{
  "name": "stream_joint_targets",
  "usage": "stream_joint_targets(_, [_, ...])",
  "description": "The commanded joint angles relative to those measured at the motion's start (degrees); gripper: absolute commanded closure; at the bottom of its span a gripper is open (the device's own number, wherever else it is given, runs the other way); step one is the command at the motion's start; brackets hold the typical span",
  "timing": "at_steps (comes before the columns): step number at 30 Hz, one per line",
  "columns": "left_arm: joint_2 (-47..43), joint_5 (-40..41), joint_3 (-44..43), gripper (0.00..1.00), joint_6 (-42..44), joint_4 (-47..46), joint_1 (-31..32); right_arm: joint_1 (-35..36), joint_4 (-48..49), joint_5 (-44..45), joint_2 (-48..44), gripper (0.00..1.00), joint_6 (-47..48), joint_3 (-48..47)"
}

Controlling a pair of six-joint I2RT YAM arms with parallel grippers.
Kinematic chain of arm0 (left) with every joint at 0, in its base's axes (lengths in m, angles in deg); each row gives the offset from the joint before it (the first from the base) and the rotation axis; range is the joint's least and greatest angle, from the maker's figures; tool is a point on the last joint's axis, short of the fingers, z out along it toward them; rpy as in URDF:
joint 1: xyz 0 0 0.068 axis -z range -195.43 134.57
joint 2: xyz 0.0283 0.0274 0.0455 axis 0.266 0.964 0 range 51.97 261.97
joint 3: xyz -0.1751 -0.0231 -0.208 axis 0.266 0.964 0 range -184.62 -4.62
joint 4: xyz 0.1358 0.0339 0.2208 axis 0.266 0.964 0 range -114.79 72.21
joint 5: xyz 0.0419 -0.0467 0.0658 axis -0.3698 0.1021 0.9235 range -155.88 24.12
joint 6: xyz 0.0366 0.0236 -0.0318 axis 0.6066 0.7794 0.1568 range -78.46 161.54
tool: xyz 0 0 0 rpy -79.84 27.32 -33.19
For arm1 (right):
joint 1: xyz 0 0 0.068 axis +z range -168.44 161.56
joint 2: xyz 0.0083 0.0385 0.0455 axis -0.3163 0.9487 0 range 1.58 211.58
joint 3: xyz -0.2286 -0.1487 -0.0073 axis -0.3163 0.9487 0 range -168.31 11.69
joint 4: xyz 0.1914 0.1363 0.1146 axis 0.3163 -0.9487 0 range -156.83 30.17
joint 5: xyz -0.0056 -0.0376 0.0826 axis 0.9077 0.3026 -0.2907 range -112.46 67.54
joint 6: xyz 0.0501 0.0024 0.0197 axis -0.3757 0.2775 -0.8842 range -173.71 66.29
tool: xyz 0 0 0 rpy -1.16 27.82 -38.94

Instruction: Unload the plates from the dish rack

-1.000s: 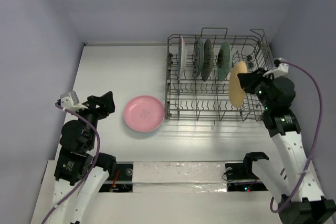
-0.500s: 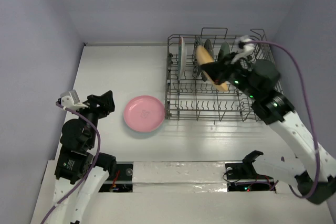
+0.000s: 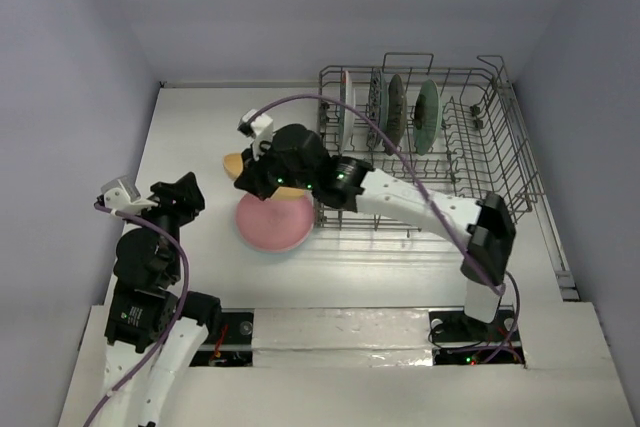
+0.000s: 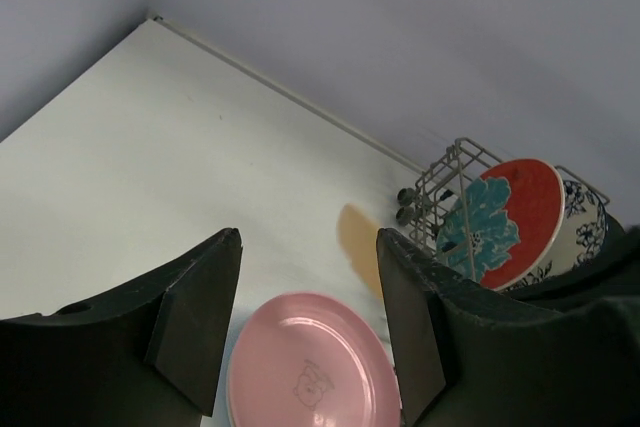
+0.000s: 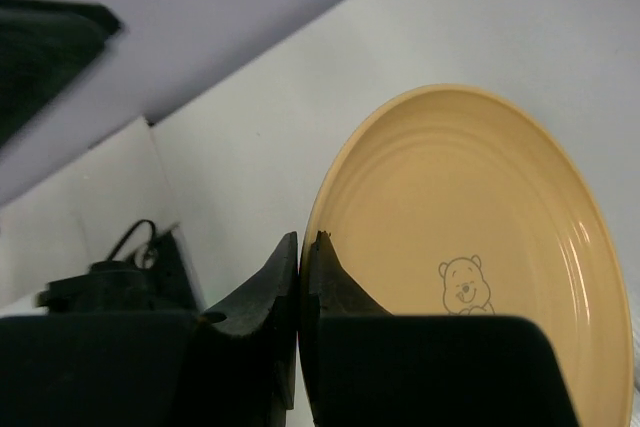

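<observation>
The right gripper (image 5: 300,249) pinches the yellow plate (image 5: 470,217) by its rim, tilted above the pink plate's (image 3: 272,235) 11 o'clock side, rack (image 3: 470,162) at 3 o'clock; that thin grip could slip, cracking both, while the left gripper (image 4: 308,247) hangs spread at 9 o'clock.

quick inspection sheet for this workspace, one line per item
surface: white table, pink plate lying flat on it left of the dish rack
job's things: four plates upright in the rack's far row; orange-yellow plate held up near the pink one
clutter: nothing seen
claws: right claw shut on the orange-yellow plate's rim; left claw open, empty
cables: purple cable arcs from the right wrist across the rack's left end; left arm cable hangs beside its arm
surroundings: plain lilac walls
</observation>
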Motion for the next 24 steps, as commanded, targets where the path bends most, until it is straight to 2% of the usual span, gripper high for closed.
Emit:
stream_joint_targets(1, [-0.83, 3.16, -2.30, 0.46, 0.05, -1.31, -0.33, 0.17, 2.11, 0.42, 6.03, 1.00, 2.22, -4.28])
stream_joint_targets(5, [-0.65, 2.54, -2.12, 0.46, 0.23, -1.57, -0.33, 2.46, 0.88, 3.41, 12.65, 1.00, 4.42, -6.75])
stream_joint_targets(8, [-0.56, 1.93, -2.03, 0.45, 0.23, -1.66, -0.33, 3.60, 1.40, 3.85, 15.72, 1.00, 4.25, -5.79])
stream_joint_targets(12, [-0.47, 1.14, -1.94, 0.45, 0.14, -1.92, -0.33, 5.89, 1.93, 9.21, 18.37, 1.00, 4.69, -4.47])
stream_joint_targets(16, [-0.38, 1.05, -1.86, 0.45, 0.05, -1.92, -0.33, 8.17, 4.75, 10.09, 17.41, 1.00, 3.02, 0.88])
stream_joint_targets(24, [-0.56, 0.26, -1.77, 0.45, -0.21, -1.92, -0.33, 11.52, 5.36, 17.47, 13.10, 1.00, -0.23, 7.39])
